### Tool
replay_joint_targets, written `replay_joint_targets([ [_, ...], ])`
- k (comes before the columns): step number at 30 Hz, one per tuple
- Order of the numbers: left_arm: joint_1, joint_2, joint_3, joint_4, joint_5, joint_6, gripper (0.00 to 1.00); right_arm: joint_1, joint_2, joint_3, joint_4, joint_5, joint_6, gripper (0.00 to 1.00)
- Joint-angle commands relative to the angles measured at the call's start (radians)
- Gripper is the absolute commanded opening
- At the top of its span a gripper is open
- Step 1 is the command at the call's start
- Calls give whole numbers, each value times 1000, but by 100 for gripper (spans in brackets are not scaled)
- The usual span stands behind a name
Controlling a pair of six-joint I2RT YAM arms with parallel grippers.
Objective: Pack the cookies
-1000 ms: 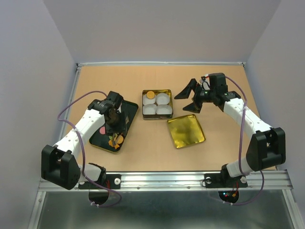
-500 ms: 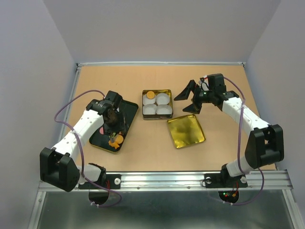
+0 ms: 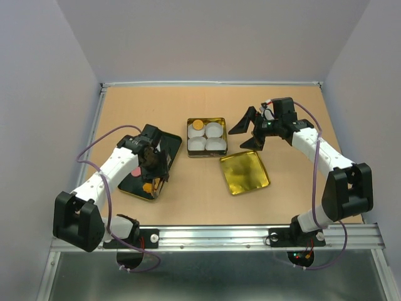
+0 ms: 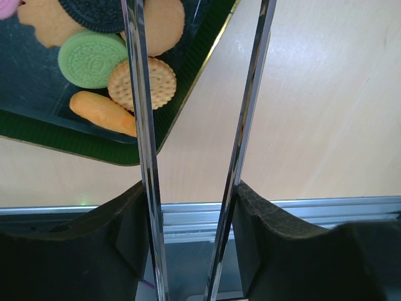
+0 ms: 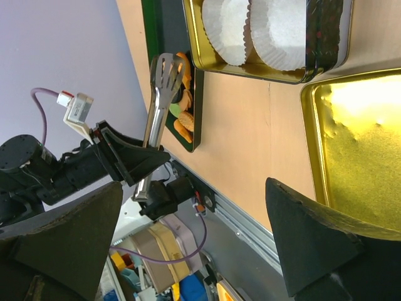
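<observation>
Cookies [image 4: 106, 63] lie on dark tray [image 4: 75, 135], approx 10 o'clock of the gap betw. tongs [image 4: 246, 125] clenched in left fingers [image 4: 119, 232], the nearer arm; right fingers [image 5: 313, 251] spread, empty, at tin's [image 3: 188, 138] 3 o'clock.

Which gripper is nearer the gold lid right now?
Right. The right gripper hangs open just past the far edge of the gold lid; the left gripper, holding tongs, is over the black tray, well to the left.
</observation>
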Motion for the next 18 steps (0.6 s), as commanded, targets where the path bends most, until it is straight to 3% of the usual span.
replay_joint_targets([
  [1, -18, 13, 26, 20, 35, -14, 58, -6, -3, 22, -5, -24, -30, 100],
  [18, -27, 8, 69, -96, -117, -27, 58, -6, -36, -31, -9, -14, -49, 100],
])
